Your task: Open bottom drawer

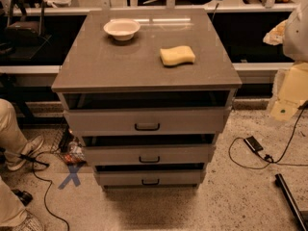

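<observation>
Your gripper (290,93) hangs off the bench's (139,69) right edge (whether it grips anything, I cannot tell). The bottom drawer (120,178) lies lower-centre, its handle (150,182) parallel to the front edge.

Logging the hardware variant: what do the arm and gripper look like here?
Only a slice shows at the right edge. The arm is a white, rounded shell. Below it the gripper looks pale cream and blocky, with a small dark dot near its lower end. No cables or lettering show on either.
</observation>
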`<state>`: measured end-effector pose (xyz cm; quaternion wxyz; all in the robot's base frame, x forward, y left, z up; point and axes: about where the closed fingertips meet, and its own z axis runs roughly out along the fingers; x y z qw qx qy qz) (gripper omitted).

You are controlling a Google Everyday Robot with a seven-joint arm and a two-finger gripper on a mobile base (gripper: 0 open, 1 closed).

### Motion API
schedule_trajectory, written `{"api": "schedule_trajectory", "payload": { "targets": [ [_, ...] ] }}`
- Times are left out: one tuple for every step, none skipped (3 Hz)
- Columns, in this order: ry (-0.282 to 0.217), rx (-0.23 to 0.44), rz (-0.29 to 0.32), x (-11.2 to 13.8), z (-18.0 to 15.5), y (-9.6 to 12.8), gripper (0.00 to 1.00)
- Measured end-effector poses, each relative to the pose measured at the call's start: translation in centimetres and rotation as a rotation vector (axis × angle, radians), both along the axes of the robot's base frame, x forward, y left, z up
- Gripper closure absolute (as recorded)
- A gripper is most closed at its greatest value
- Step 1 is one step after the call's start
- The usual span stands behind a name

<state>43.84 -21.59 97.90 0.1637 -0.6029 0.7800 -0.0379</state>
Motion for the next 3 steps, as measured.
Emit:
{"api": "schedule_trajectory", "payload": {
  "targets": [
    [0.000, 0.000, 0.000, 0.0, 0.0, 0.0, 0.00],
    [0.028, 0.044, 0.012, 0.4, -1.9, -0.9, 0.00],
    [0.082, 0.145, 0.096, 1.1, -9.9, -2.4, 0.00]
  ]
}}
